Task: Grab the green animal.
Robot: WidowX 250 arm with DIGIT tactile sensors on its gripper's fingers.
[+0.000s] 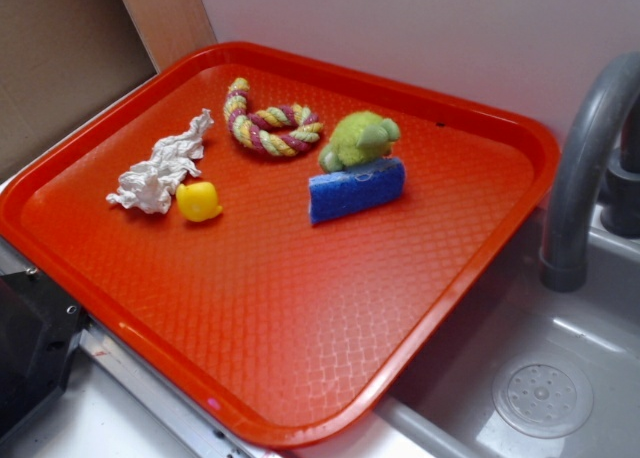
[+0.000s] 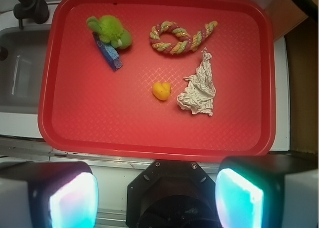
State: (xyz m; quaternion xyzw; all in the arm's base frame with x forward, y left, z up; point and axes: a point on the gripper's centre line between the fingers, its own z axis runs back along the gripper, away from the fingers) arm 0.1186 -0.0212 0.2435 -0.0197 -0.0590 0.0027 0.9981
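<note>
The green animal (image 1: 357, 140) is a lime-green fuzzy plush on the far part of the orange-red tray (image 1: 300, 368), resting against a blue sponge (image 1: 356, 189). In the wrist view the green animal (image 2: 111, 31) lies at the tray's far left, with the blue sponge (image 2: 108, 53) beside it. My gripper (image 2: 156, 200) is open and empty, high above the tray's near edge, far from the plush. Its two pads (image 2: 74, 200) glow at the bottom of the wrist view. The gripper does not show in the exterior view.
On the tray lie a yellow rubber duck (image 1: 198, 201), a crumpled white cloth (image 1: 161, 168) and a striped rope ring (image 1: 270, 123). A grey faucet (image 1: 585, 168) and sink (image 1: 545, 393) stand to the right. A wooden board (image 1: 165, 13) leans at the back.
</note>
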